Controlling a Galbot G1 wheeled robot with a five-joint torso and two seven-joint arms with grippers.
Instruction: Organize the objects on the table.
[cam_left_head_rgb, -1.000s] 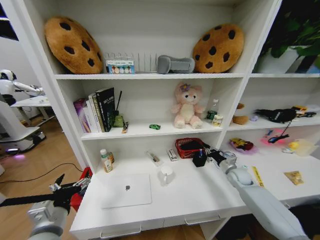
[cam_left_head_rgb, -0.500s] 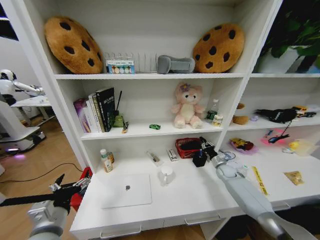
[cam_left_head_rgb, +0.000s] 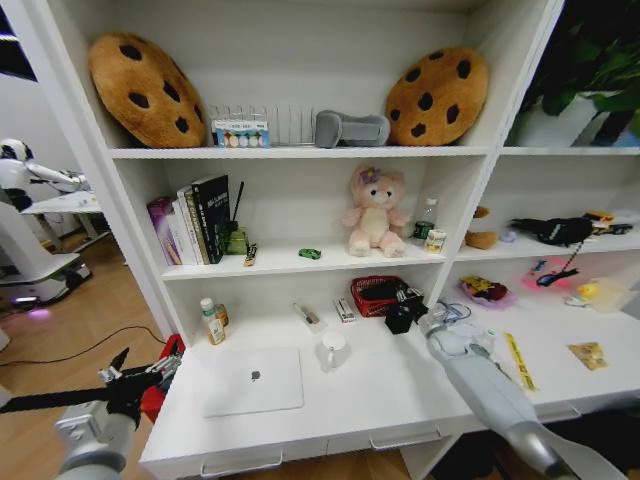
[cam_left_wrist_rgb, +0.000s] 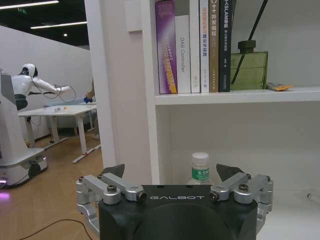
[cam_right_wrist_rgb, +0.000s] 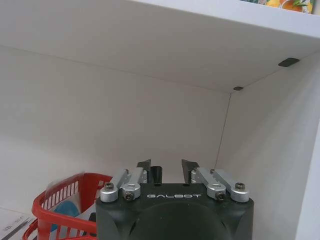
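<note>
My right gripper (cam_left_head_rgb: 404, 303) reaches to the back of the white table (cam_left_head_rgb: 400, 385), just over a black pen holder (cam_left_head_rgb: 397, 320) next to the red basket (cam_left_head_rgb: 375, 294). In the right wrist view its fingers (cam_right_wrist_rgb: 144, 167) stand apart, and a thin black tip (cam_right_wrist_rgb: 157, 174) rises between them, close to one finger. The silver laptop (cam_left_head_rgb: 253, 380) lies shut on the desk's front left. A green toy car (cam_left_head_rgb: 310, 254) sits on the middle shelf, a small greenish tin (cam_left_head_rgb: 423, 229) farther right. My left gripper (cam_left_head_rgb: 140, 375) hangs open off the desk's left end.
A white mug (cam_left_head_rgb: 333, 350) stands beside the laptop and a small bottle (cam_left_head_rgb: 212, 322) at the back left. Books (cam_left_head_rgb: 195, 220) and a pink teddy bear (cam_left_head_rgb: 374, 212) fill the middle shelf. The right desk section holds loose clutter (cam_left_head_rgb: 485, 290).
My right gripper has moved left from beside the pen holder to just over it, covering the blue pen that stood in it. The left arm has not moved.
</note>
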